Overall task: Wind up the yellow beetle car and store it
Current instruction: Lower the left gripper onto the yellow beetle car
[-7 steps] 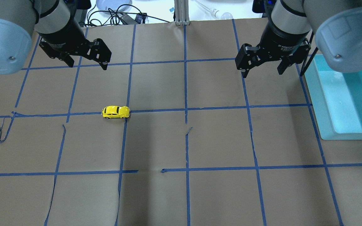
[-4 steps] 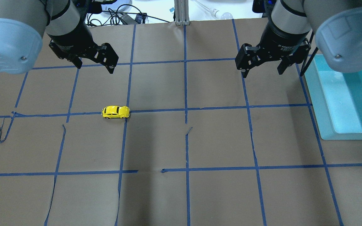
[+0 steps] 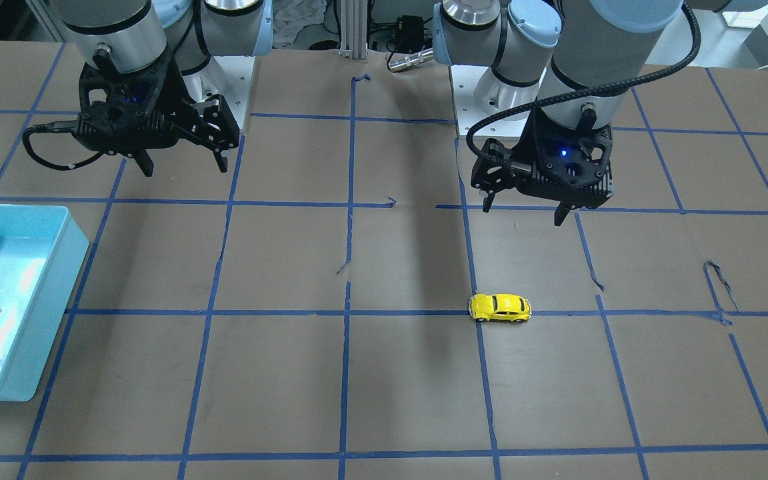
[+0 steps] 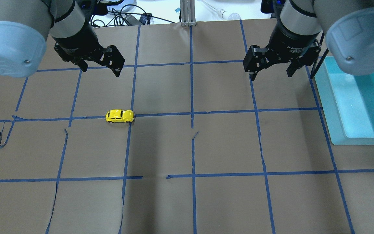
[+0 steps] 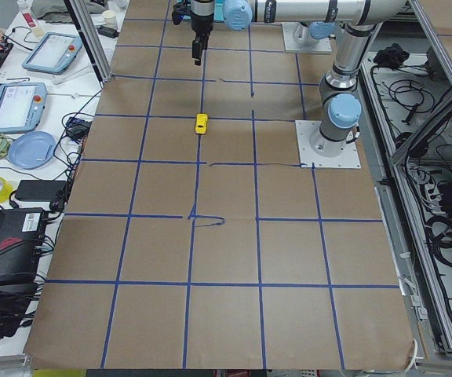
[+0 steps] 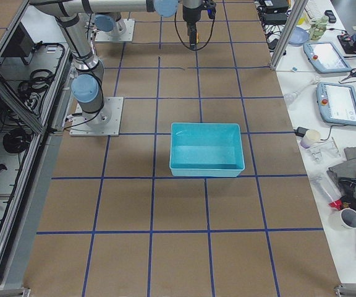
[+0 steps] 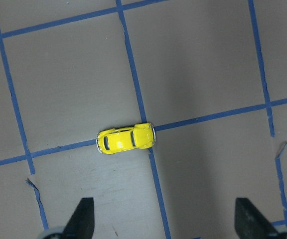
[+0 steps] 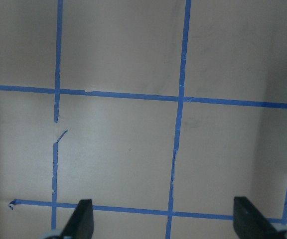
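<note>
The yellow beetle car (image 4: 119, 116) stands upright on its wheels on the brown paper-covered bench (image 4: 226, 146), on the robot's left half, lying lengthwise along one of the blue tape lines (image 4: 192, 113) with one end right at a crossing of two lines. Nothing touches it. The left hand (image 4: 101, 71) hangs in the air above the bench, apart from the car. Its two black fingers are spread wide and have nothing between them. From the left wrist camera you look straight down on the car's roof, with the two fingertips low at the edge of the picture, one on each side and clear of the toy. Over on the robot's right half, the right hand (image 4: 271, 76) hovers likewise, fingers spread wide and holding nothing, and its own camera shows only brown paper and tape lines beneath it. Just beside that hand, on the right half of the bench, sits a light teal bin (image 4: 333, 107), open at the top and well apart from the car. Past the far edge of the bench there are cables and a blue plate (image 5: 31, 149) on a white desk
</note>
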`<move>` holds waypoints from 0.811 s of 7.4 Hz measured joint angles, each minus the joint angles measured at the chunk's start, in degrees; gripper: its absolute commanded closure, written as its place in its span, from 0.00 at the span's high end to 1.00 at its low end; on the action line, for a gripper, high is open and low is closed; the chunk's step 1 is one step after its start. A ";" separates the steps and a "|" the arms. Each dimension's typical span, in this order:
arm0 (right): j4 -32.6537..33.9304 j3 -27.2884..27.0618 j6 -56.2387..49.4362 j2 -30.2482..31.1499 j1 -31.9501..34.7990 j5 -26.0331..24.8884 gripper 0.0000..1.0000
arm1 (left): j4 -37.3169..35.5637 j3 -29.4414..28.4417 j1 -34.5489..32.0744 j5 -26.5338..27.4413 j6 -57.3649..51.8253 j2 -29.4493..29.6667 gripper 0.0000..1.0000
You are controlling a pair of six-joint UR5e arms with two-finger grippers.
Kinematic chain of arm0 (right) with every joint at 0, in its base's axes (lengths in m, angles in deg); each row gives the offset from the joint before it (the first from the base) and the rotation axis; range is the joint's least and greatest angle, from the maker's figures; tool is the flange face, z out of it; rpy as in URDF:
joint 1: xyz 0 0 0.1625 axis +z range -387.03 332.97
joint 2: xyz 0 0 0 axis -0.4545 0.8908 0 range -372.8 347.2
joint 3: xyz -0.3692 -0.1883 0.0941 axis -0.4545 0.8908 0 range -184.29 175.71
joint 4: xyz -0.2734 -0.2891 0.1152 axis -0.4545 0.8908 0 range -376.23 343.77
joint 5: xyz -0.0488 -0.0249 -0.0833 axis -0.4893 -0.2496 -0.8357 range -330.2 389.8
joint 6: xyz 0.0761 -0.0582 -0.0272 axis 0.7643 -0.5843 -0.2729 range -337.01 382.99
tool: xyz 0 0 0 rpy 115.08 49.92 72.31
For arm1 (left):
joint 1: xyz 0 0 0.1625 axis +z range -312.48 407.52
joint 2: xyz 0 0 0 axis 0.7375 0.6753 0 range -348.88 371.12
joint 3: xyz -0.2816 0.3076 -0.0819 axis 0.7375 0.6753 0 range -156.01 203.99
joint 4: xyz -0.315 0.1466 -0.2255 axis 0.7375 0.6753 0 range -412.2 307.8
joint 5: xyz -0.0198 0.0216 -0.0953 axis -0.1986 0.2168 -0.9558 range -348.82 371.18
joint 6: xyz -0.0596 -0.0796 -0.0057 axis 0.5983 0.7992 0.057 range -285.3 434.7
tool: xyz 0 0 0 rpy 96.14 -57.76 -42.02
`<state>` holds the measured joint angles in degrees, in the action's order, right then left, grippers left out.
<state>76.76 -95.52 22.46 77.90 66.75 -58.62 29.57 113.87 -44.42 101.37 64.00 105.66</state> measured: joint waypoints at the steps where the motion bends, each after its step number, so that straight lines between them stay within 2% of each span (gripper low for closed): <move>1: 0.00 0.00 0.00 0.00 0.00 0.00 1.00 | -0.01 0.00 0.03 -0.06 -2.02 1.11 0.94; 4: 0.00 0.00 0.00 0.00 0.00 0.00 1.00 | -2.07 1.16 0.29 -0.03 -15.96 4.73 0.91; 6: 0.00 -0.02 0.00 0.00 0.00 0.00 1.00 | -12.27 7.54 0.54 0.05 -27.18 7.60 0.91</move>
<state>76.76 -95.54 22.46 77.90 66.75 -58.62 17.30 121.41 -43.87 101.43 36.82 113.26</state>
